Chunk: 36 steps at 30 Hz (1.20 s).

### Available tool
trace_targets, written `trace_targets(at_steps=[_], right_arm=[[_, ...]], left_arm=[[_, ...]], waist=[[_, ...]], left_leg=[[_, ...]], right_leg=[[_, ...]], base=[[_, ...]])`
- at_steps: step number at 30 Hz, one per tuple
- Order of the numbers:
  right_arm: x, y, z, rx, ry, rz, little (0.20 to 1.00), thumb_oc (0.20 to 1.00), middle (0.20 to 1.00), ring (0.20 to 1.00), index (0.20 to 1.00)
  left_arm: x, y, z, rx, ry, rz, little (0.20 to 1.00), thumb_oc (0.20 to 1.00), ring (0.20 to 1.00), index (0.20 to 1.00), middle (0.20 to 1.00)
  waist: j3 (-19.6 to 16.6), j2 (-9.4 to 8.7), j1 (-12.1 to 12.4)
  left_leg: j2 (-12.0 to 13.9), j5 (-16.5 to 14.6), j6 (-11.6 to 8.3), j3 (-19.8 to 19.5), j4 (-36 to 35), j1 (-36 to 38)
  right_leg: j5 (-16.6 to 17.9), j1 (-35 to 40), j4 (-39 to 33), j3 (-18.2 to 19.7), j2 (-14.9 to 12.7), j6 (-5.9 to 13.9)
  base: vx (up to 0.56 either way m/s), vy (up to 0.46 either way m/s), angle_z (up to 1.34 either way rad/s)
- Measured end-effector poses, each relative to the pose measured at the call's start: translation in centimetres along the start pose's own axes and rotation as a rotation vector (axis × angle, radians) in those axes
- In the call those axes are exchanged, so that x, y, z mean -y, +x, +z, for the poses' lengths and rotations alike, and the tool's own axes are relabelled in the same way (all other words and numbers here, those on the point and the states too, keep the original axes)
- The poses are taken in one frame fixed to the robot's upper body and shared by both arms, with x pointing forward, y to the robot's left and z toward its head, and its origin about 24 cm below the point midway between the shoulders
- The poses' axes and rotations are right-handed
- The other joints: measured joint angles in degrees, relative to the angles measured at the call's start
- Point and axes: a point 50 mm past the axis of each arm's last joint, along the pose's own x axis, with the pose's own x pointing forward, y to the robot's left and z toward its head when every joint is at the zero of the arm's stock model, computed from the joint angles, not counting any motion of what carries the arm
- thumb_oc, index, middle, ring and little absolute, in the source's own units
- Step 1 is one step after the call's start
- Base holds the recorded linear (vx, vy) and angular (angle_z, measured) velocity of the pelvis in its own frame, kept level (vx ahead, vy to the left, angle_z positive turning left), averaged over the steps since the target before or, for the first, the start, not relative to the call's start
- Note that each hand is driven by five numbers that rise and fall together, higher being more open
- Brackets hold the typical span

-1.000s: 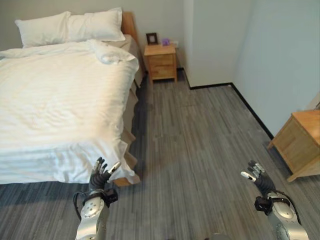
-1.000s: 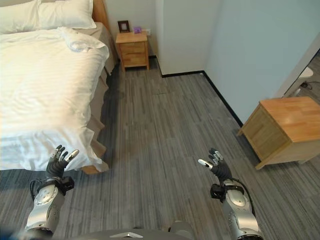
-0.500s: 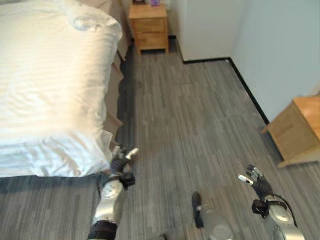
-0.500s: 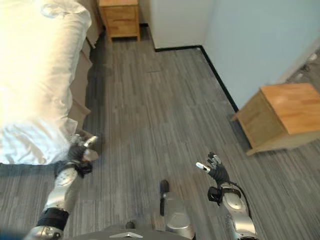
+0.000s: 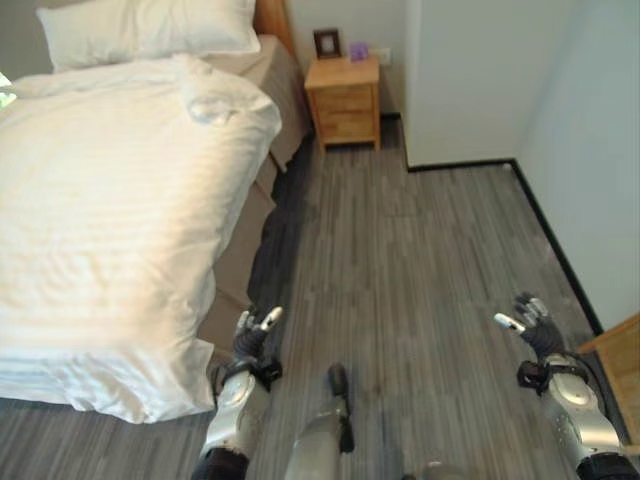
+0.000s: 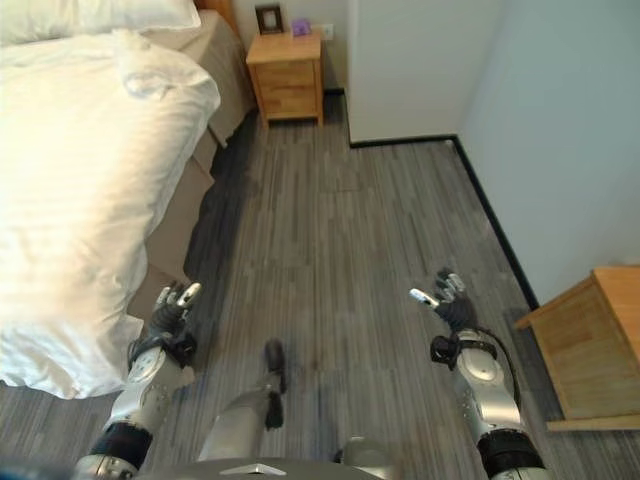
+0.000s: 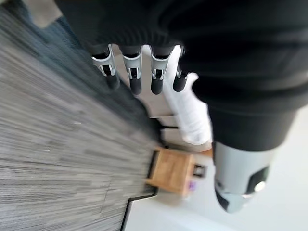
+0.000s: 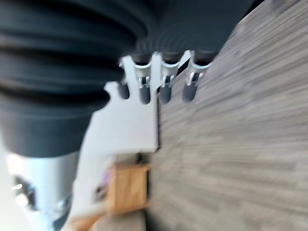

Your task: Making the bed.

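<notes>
Grey plank floor (image 5: 420, 260) beside bed (image 5: 262, 238) at 10 o'clock. Duvet (image 5: 110, 200) lies spread, its 12 o'clock corner rumpled; pillows (image 5: 150, 25) in place. Left hand (image 5: 250, 340) and right hand (image 5: 530, 325) hover empty, fingers apart. Judged: smoothing remains.

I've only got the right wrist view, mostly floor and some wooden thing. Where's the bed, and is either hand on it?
Observer: The bed lies ahead on the robot's left; its white duvet hangs over the near corner. Neither hand touches it.
Operator: How close is the left hand?
Observer: The left hand is raised over the floor just beside that near corner, fingers relaxed, holding nothing.
Operator: And the right one?
Observer: The right hand is raised over bare floor well to the right, open and empty.
Operator: That wooden thing?
Observer: Likely the nightstand by the head of the bed, near the pillows.
</notes>
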Motion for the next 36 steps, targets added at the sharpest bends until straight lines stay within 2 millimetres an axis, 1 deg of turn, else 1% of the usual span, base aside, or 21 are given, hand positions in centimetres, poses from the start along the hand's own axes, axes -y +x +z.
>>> trace_targets(at_steps=[3,5,7,9,10,11,13,14,15,17,20,21,22,24,25,26,28,30,31,33,36], right_arm=[[-0.4,-0.4,-1.2,-0.043,-0.008,0.009,1.0,1.0,1.0,1.0,1.0],[-1.7,-0.4,-1.7,-0.059,0.034,0.025,1.0,1.0,1.0,1.0,1.0],[-3.5,-0.3,-1.8,-0.056,0.084,0.052,1.0,1.0,1.0,1.0,1.0],[-4.6,0.0,-1.2,-0.034,0.12,0.069,1.0,1.0,1.0,1.0,1.0],[-5.6,0.3,-0.7,-0.018,0.136,0.096,1.0,1.0,1.0,1.0,1.0],[-6.3,0.6,0.2,0.013,0.135,0.134,1.0,1.0,1.0,1.0,1.0],[-6.4,1.0,1.2,0.055,0.126,0.149,1.0,1.0,1.0,1.0,1.0],[-6.1,1.1,2.5,0.103,0.107,0.161,1.0,1.0,1.0,1.0,1.0],[-6.3,1.3,3.0,0.123,0.123,0.16,1.0,1.0,1.0,1.0,1.0],[-6.1,1.0,2.0,0.079,0.116,0.152,1.0,1.0,1.0,1.0,1.0],[-4.4,-0.1,-0.7,-0.015,0.1,0.097,1.0,1.0,1.0,1.0,1.0],[-3.7,0.0,-0.5,-0.007,0.102,0.074,1.0,1.0,1.0,1.0,1.0],[-3.3,0.6,0.3,0.018,0.123,0.047,1.0,1.0,1.0,1.0,1.0],[-3.1,1.6,2.2,0.077,0.128,0.045,1.0,1.0,1.0,1.0,1.0],[-2.9,1.7,2.8,0.107,0.14,0.037,1.0,1.0,1.0,1.0,1.0],[-2.6,1.7,2.9,0.11,0.132,0.033,1.0,1.0,1.0,1.0,1.0],[-1.9,1.9,3.3,0.123,0.13,0.017,1.0,1.0,1.0,1.0,1.0],[-0.7,0.9,1.9,0.089,0.159,-0.024,1.0,1.0,1.0,1.0,1.0],[-0.7,0.6,1.4,0.07,0.158,-0.028,1.0,1.0,1.0,1.0,1.0],[-0.5,0.4,1.1,0.06,0.155,-0.034,1.0,1.0,1.0,1.0,1.0],[-0.8,0.5,1.2,0.064,0.149,-0.019,1.0,1.0,1.0,1.0,1.0]], left_arm=[[-1.8,-0.3,0.0,0.009,-0.019,0.07,1.0,1.0,1.0,1.0,1.0],[-2.9,-0.3,0.3,0.014,-0.004,0.11,1.0,1.0,1.0,1.0,1.0],[-3.0,0.3,1.5,0.044,0.016,0.11,1.0,1.0,1.0,1.0,1.0],[-1.7,1.3,3.1,0.089,0.031,0.069,1.0,1.0,1.0,1.0,1.0],[-1.1,1.6,4.1,0.119,0.032,0.046,1.0,1.0,1.0,1.0,1.0],[-0.8,1.6,4.6,0.141,0.031,0.035,1.0,1.0,1.0,1.0,1.0],[-0.3,1.7,5.1,0.168,0.017,0.026,1.0,1.0,1.0,1.0,1.0],[-0.1,1.7,5.6,0.193,0.007,0.023,1.0,1.0,1.0,1.0,1.0],[-0.2,1.8,6.1,0.209,0.022,0.019,1.0,1.0,1.0,1.0,1.0],[0.1,2.1,6.5,0.216,0.016,0.019,1.0,1.0,1.0,1.0,1.0],[0.1,2.2,5.6,0.179,0.034,0.021,1.0,1.0,1.0,1.0,1.0],[0.5,2.2,5.3,0.167,0.033,0.01,1.0,1.0,1.0,1.0,1.0],[1.3,2.4,5.7,0.177,0.039,-0.022,1.0,1.0,1.0,1.0,1.0],[1.6,2.3,5.6,0.174,0.039,-0.035,1.0,1.0,1.0,1.0,1.0],[1.9,2.0,4.9,0.158,0.025,-0.052,1.0,1.0,1.0,1.0,1.0],[2.3,1.9,4.4,0.148,0.01,-0.065,1.0,1.0,1.0,1.0,1.0],[4.1,1.8,4.2,0.146,-0.04,-0.119,1.0,1.0,1.0,1.0,1.0],[4.8,1.4,4.8,0.169,-0.093,-0.158,1.0,1.0,1.0,1.0,1.0],[4.3,1.3,4.7,0.169,-0.097,-0.146,1.0,1.0,1.0,1.0,1.0],[3.5,1.1,4.1,0.149,-0.108,-0.118,1.0,1.0,1.0,1.0,1.0],[3.0,0.9,3.5,0.126,-0.127,-0.106,1.0,1.0,1.0,1.0,1.0]], waist=[[-2.32,-1.81,2.17],[-4.0,-5.8,2.9],[-5.16,-9.58,2.66],[-4.81,-10.29,2.76],[-3.67,-9.94,3.0],[-2.15,-8.38,3.75],[-0.42,-5.76,3.32],[0.01,-2.91,3.35],[1.6,-2.58,3.0],[2.99,-2.41,0.46],[3.3,-4.11,-3.83],[3.5,-2.97,-4.94],[3.61,-1.91,-5.81],[3.84,-2.5,-5.91],[3.81,-2.65,-8.12],[3.59,-2.2,-8.27],[3.33,-1.34,-9.1],[4.01,-3.58,-7.67],[4.24,-4.71,-6.22],[4.51,-5.93,-4.79],[3.92,-5.27,-4.46]], left_leg=[[-2.06,-1.63,-0.81,-0.68,-5.9,5.56],[-2.52,5.13,6.43,1.79,-3.85,7.3],[-3.64,2.2,7.68,2.06,-2.98,8.99],[-3.39,2.07,7.8,2.85,-0.91,10.25],[-2.74,-0.1,9.7,4.64,3.65,10.81],[-1.74,-1.43,11.19,5.0,3.43,14.18],[-1.94,-4.38,12.39,3.88,2.45,19.16],[-0.24,-12.19,13.92,0.14,2.45,20.87],[-0.28,-13.65,5.9,-1.56,0.14,24.16],[0.08,-13.74,5.29,-4.4,-1.92,27.42],[6.71,-14.03,4.89,-3.93,-5.55,36.14],[9.75,-15.19,4.82,-5.24,-6.07,37.52],[12.23,-13.89,1.78,-7.48,-4.76,35.98],[8.85,-10.29,-3.8,-8.65,-4.42,36.96],[9.93,-6.12,-4.24,-7.88,-2.21,39.41],[10.11,-4.5,-5.12,-8.97,-0.03,39.9],[10.48,-1.48,-9.44,-10.68,23.95,28.95],[8.98,0.44,-6.79,-5.13,50.4,12.81],[7.61,-1.02,-5.68,-2.08,50.3,9.83],[5.51,-4.77,-4.18,2.45,40.9,6.0],[3.74,-3.36,-2.25,8.75,14.41,2.09]], right_leg=[[-1.36,8.92,-8.06,3.42,0.49,1.97],[-1.17,10.82,-7.38,6.16,-1.19,4.58],[2.55,8.06,0.79,5.63,-3.04,8.4],[10.94,0.49,17.22,5.4,-4.09,8.96],[22.34,-4.51,28.06,5.95,-4.26,8.63],[27.54,-9.5,37.51,6.15,-5.46,9.52],[17.78,-18.58,41.68,6.09,-7.9,9.11],[16.33,-25.6,47.18,5.29,-8.44,8.69],[13.71,-30.32,47.71,4.62,-10.39,8.3],[11.29,-34.32,37.78,5.01,-11.62,6.03],[15.91,-34.69,0.44,9.24,-5.9,9.76],[20.05,-33.93,1.76,9.42,-3.78,8.82],[20.18,-34.18,3.44,10.12,-0.63,8.71],[19.7,-33.98,6.79,10.34,0.19,7.62],[15.0,-31.19,11.33,8.52,-0.1,1.6],[13.32,-29.25,11.63,8.42,0.62,0.55],[11.44,-23.03,7.59,6.99,1.75,-1.25],[11.32,-15.35,0.53,7.13,2.49,-6.09],[12.0,-12.11,-2.08,8.03,2.43,-5.51],[13.28,-5.79,-7.7,9.33,2.29,-5.33],[12.71,1.34,-12.94,8.75,3.39,-3.66]], base=[[0.54,0.107,-0.66],[0.51,0.136,-0.54],[0.47,0.175,-0.13],[0.36,0.195,0.08],[0.31,0.191,-0.15],[0.42,0.227,-0.27],[0.55,0.22,-0.12],[0.43,0.05,-0.2],[0.45,0.009,0.02],[0.45,-0.035,0.73],[0.82,-0.16,1.29],[0.96,-0.232,1.39],[0.57,-0.166,0.86],[0.62,-0.191,0.38],[0.63,-0.26,0.28],[0.56,-0.292,0.4],[0.56,-0.484,0.15],[0.61,-0.38,0.08],[0.54,-0.179,-0.22],[0.41,-0.029,-0.37],[0.42,0.041,-0.26]])
